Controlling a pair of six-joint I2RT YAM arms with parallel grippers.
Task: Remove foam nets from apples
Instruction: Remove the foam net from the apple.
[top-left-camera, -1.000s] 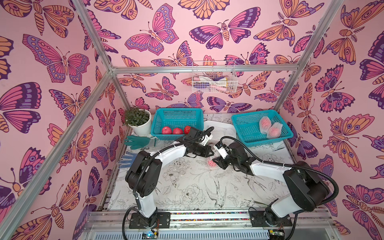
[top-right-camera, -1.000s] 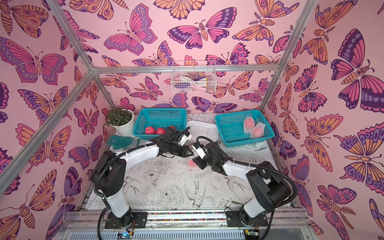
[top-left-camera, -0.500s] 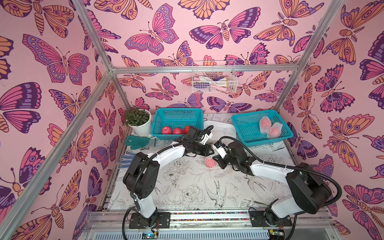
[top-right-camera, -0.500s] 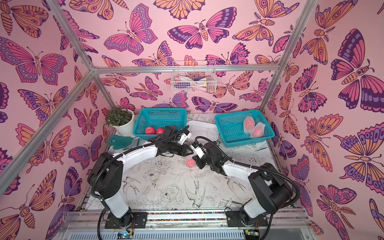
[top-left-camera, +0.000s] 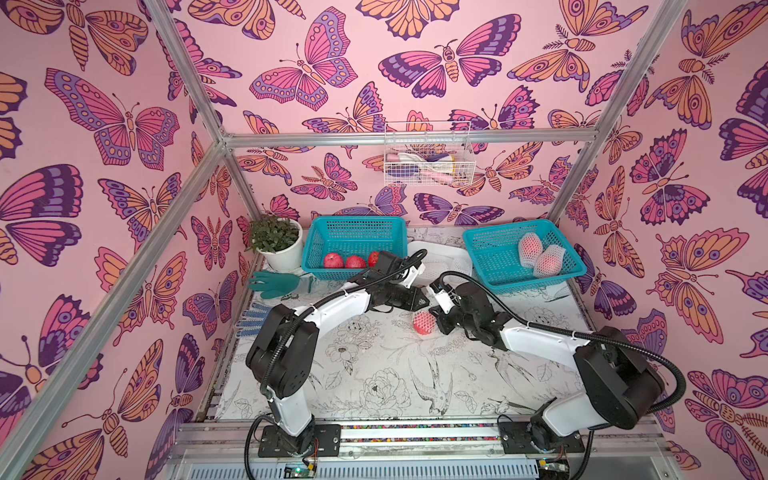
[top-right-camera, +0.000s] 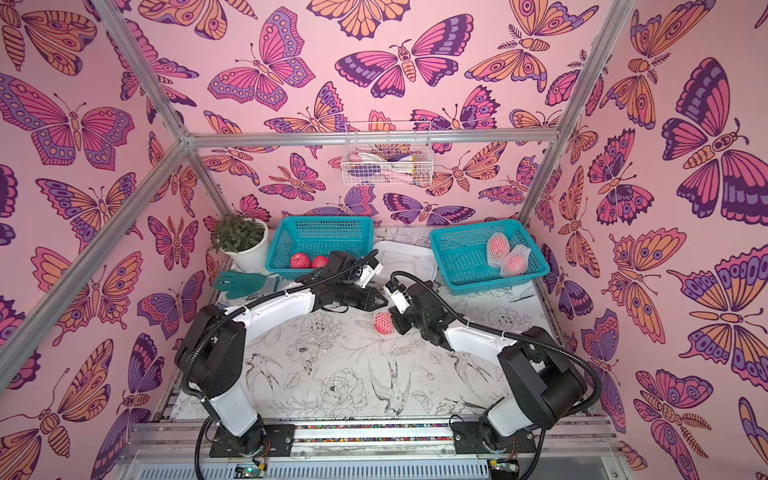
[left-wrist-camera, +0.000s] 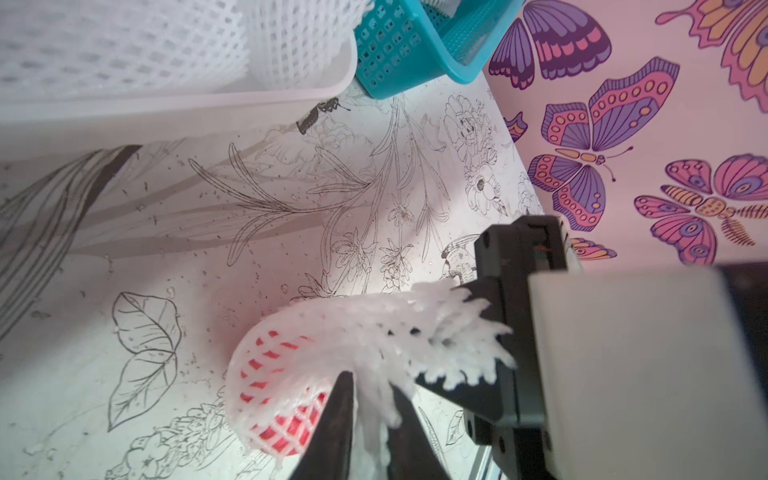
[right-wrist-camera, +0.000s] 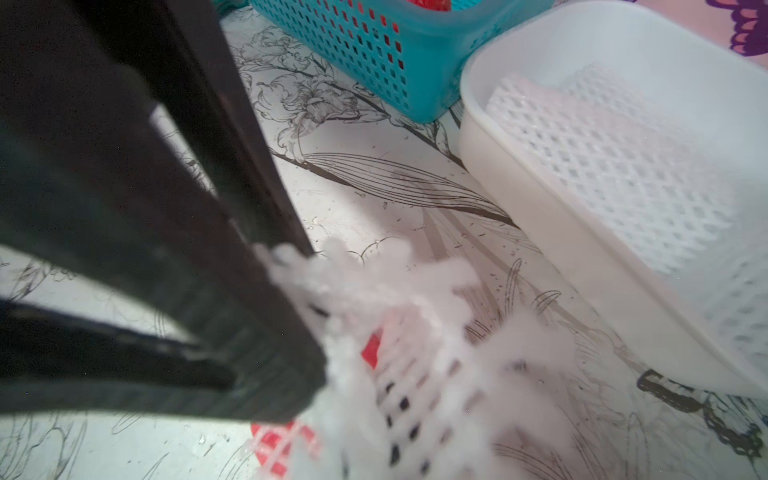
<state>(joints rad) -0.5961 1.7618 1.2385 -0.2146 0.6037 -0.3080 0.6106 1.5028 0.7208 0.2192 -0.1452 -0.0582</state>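
Top views both show one teal basket (top-left-camera: 353, 237) with three bare apples (top-left-camera: 355, 262) at left. Left gripper (left-wrist-camera: 372, 390) fingers stand slightly parted around foam; grip cannot be told. One apple (top-left-camera: 423, 326) in its foam net (left-wrist-camera: 353, 324) lies on the tabletop (top-left-camera: 374, 365), right gripper (left-wrist-camera: 457, 338) fingers pinching the net's frilled end. Rightward, a second basket (top-left-camera: 490, 253) holds two netted apples (top-left-camera: 548, 262).

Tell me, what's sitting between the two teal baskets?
A white plastic tub with empty foam nets lying in it; both top views show it.
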